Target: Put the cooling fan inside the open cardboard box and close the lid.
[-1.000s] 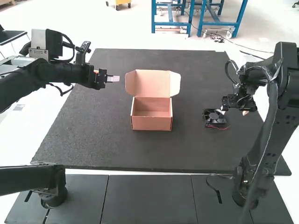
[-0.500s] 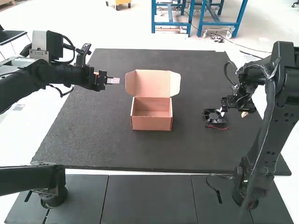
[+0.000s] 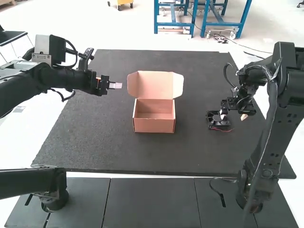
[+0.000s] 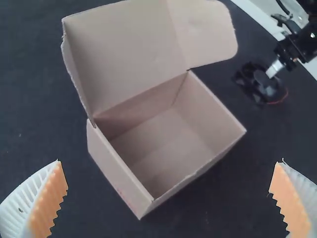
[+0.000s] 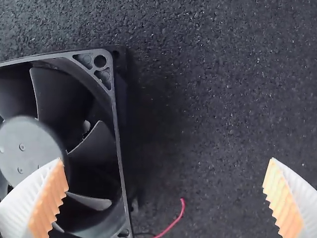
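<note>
Currently cooling fan [image 3: 219,118] is laid flat on worktop [image 3: 95,135], right of open cardboard box [image 3: 154,115]. Right pincer [image 3: 232,113] is held wide open, empty, just above fan's outer edge; fan is offset boxward from pincer's midline. Left pincer [image 3: 114,85] is open, empty, well apart from fan.

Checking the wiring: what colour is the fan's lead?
The wire is red, clearest in the right wrist view.

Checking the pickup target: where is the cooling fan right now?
In the high view the cooling fan lies flat on the mat, right of the open cardboard box, with the open right gripper over its edge.
</note>
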Robot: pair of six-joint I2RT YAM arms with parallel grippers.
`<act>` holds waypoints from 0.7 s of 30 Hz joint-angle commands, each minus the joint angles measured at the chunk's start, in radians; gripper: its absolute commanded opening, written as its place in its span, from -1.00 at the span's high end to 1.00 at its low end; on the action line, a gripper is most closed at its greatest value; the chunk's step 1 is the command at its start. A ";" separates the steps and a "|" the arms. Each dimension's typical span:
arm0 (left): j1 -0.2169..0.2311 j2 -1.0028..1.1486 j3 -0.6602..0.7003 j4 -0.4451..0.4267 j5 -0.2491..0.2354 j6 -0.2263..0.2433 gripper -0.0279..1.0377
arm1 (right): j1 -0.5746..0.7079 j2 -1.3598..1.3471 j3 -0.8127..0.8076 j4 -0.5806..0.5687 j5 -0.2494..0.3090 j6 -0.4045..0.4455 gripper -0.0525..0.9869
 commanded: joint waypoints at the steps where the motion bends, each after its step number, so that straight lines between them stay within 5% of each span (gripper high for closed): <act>1: -0.005 -0.025 0.012 0.004 0.018 0.004 -0.86 | 0.008 0.022 0.025 -0.012 0.008 -0.002 -0.84; 21: -0.005 -0.048 0.013 0.007 0.018 0.004 -0.86 | -0.008 0.061 0.083 -0.037 0.049 0.042 -0.84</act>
